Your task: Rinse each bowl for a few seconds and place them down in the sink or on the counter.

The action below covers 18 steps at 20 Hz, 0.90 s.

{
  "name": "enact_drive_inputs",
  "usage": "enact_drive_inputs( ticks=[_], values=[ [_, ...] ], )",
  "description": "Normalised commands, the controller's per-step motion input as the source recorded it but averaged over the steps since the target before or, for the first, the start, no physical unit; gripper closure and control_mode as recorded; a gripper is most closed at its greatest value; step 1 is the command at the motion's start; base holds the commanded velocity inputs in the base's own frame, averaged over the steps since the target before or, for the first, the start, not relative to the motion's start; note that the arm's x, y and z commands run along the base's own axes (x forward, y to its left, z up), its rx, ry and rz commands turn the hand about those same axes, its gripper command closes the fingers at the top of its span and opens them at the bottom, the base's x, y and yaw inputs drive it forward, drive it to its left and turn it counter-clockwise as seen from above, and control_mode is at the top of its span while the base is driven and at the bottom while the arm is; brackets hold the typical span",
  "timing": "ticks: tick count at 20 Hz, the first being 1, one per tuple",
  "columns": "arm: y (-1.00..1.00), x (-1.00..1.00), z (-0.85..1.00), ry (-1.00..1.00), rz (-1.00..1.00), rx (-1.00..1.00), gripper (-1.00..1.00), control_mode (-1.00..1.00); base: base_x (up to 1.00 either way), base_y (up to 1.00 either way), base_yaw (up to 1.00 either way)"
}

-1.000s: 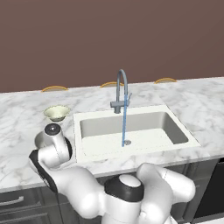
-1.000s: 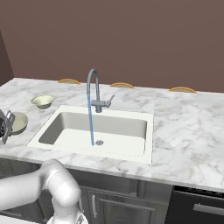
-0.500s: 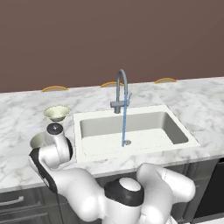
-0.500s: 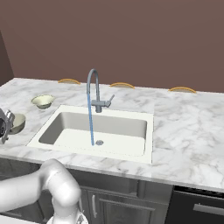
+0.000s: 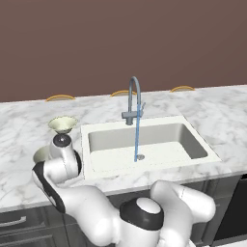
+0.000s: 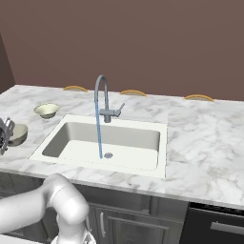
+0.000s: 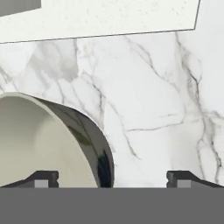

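Note:
The grey-beige bowl [image 7: 43, 140] rests on the counter [image 7: 153, 87], just left of the sink [image 5: 144, 144]. My gripper [image 7: 112, 179] hangs right over it, open, with the bowl's dark outer wall standing between the two fingertips [image 7: 41, 178] and neither tip touching it. In the right base view the same bowl [image 6: 18, 134] sits at the left edge beside my gripper [image 6: 4, 133]. In the left base view my arm hides most of this bowl [image 5: 41, 154]. The cream bowl [image 5: 62, 124] stands upright further back on the counter. Water runs from the faucet [image 5: 135, 99].
The sink's white rim [image 7: 100, 17] lies close beyond the grey bowl. Open marble stretches to the right of the sink [image 6: 200, 138]. A brown wall closes off the back of the counter. Dark cabinets [image 6: 124, 219] sit below the counter.
The gripper's fingers have spread from shut to wide open, letting go of the grey bowl, which stays on the counter. The arm has hardly moved and the water keeps running.

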Motion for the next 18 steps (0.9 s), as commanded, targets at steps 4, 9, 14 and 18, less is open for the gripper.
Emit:
enact_drive_inputs(
  ticks=[4, 9, 14, 18],
  values=[
    [0.0, -0.07, 0.41, -0.05, 0.01, 0.0, -1.0, -1.0, 0.0, 0.0, 0.0],
    [-0.08, -0.1, 0.58, -0.03, 0.02, 0.0, -1.0, -1.0, 0.0, 0.0, 0.0],
    [-0.51, -0.3, 0.9, -0.08, 0.04, 0.0, -1.0, -1.0, 0.0, 0.0, 0.0],
    [-0.7, -0.25, 1.0, -0.1, 0.07, 0.0, -1.0, -1.0, 0.0, 0.0, 0.0]
  ],
)
